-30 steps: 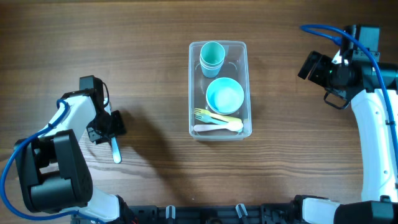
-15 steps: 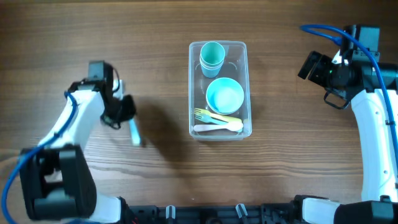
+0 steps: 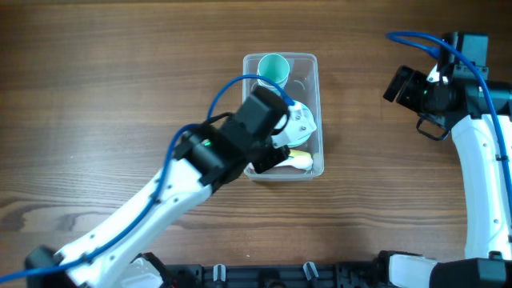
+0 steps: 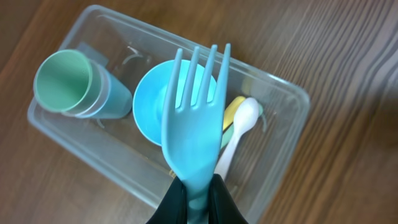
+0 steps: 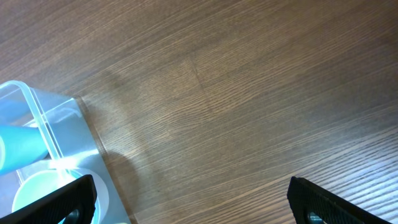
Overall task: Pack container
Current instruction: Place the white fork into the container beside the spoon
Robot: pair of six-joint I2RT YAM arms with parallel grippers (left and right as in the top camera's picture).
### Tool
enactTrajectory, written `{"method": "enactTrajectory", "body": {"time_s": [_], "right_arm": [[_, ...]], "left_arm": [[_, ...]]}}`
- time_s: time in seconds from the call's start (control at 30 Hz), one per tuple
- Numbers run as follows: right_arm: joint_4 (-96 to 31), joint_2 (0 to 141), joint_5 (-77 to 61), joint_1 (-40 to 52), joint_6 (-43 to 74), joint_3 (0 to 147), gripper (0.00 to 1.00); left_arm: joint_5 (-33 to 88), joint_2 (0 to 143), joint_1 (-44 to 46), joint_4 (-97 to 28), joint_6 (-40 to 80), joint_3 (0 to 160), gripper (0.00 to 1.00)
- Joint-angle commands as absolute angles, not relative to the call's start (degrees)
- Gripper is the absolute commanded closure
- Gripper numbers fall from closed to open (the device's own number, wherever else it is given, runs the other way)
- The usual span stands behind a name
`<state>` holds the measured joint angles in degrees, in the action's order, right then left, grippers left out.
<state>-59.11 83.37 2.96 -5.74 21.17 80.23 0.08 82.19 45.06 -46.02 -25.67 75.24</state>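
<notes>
The clear container (image 3: 320,104) stands mid-table with stacked cups (image 3: 273,67) at its far end. My left gripper (image 4: 198,202) is shut on the handle of a light blue fork (image 4: 194,124), held above the container (image 4: 292,99) with its tines over the blue bowl (image 4: 152,109). Inside also lie the green-topped cup stack (image 4: 65,84), a white spoon (image 4: 239,134) and a yellow utensil (image 4: 234,106). From overhead the left arm covers the bowl and most of the container's near half. My right gripper (image 5: 199,205) is open over bare wood, right of the container's corner (image 5: 37,106).
The right arm (image 3: 436,92) stays at the table's right edge, well away from the container. Wooden tabletop surrounds the container on all sides.
The left arm swung from the table's left side to above the container, carrying the blue fork with its jaws closing on it. The right arm has not moved.
</notes>
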Motion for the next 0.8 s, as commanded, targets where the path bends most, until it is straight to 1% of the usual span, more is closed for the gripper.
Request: {"method": "enactTrajectory", "body": {"time_s": [0.0, 0.1, 0.13, 0.17, 0.2, 0.23, 0.37, 0.4, 0.43, 0.47, 0.5, 0.53, 0.57, 0.6, 0.63, 0.67, 0.73, 0.77], "right_arm": [[-59.11, 83.92, 2.48, -5.91, 21.15, 79.9, 0.0], [-59.11, 83.92, 2.48, -5.91, 21.15, 79.9, 0.0], [-59.11, 83.92, 2.48, -5.91, 21.15, 79.9, 0.0], [-59.11, 83.92, 2.48, -5.91, 21.15, 79.9, 0.0], [-59.11, 83.92, 2.48, -5.91, 21.17, 79.9, 0.0], [-59.11, 83.92, 2.48, -5.91, 21.17, 79.9, 0.0], [-59.11, 83.92, 2.48, -5.91, 21.17, 79.9, 0.0], [-59.11, 83.92, 2.48, -5.91, 21.15, 79.9, 0.0], [-59.11, 83.92, 2.48, -5.91, 21.12, 79.9, 0.0], [-59.11, 83.92, 2.48, -5.91, 21.15, 79.9, 0.0], [-59.11, 83.92, 2.48, -5.91, 21.17, 79.9, 0.0], [-59.11, 83.92, 2.48, -5.91, 21.15, 79.9, 0.0], [-59.11, 83.92, 2.48, -5.91, 21.17, 79.9, 0.0], [-59.11, 83.92, 2.48, -5.91, 21.17, 79.9, 0.0], [-59.11, 83.92, 2.48, -5.91, 21.15, 79.9, 0.0], [-59.11, 83.92, 2.48, -5.91, 21.15, 79.9, 0.0], [-59.11, 83.92, 2.48, -5.91, 21.17, 79.9, 0.0], [-59.11, 83.92, 2.48, -5.91, 21.15, 79.9, 0.0]], "left_arm": [[-2.72, 90.19, 45.28, -44.95, -34.22, 75.96, 0.96], [-1.15, 96.14, 45.67, -44.97, -43.9, 75.96, 0.96], [-1.15, 97.36, 46.35, -44.73, -45.1, 75.96, 0.94], [-0.95, 97.43, 47.09, -44.64, -46.37, 75.96, 0.85], [-0.91, 97.41, 47.57, -44.21, -46.35, 75.99, 0.74], [-0.95, 97.41, 47.99, -43.86, -46.35, 75.99, 0.7], [0.56, 97.43, 48.16, -43.64, -46.26, 75.99, 0.8], [-0.69, 97.38, 48.16, -43.33, -45.56, 75.99, 0.83], [-3.7, 96.99, 48.16, -42.48, -42.28, 76.07, 0.8], [-8.69, 96.09, 48.16, -42.0, -36.6, 76.58, 0.74], [-13.5, 94.19, 48.03, -42.13, -31.16, 77.49, 0.71], [-16.32, 92.47, 47.99, -42.48, -28.34, 78.15, 0.7], [-20.51, 89.23, 47.81, -43.64, -23.05, 79.22, 0.61], [-23.83, 86.52, 47.42, -44.64, -17.52, 79.96, 0.4], [-26.59, 83.0, 46.22, -46.17, -10.0, 80.38, 0.04], [-26.87, 79.18, 44.29, -48.27, -3.66, 80.4, 0.0], [-26.85, 72.29, 38.3, -53.63, 8.16, 80.4, 0.0], [-26.81, 67.46, 31.81, -57.54, 15.2, 80.38, 0.0]]}}
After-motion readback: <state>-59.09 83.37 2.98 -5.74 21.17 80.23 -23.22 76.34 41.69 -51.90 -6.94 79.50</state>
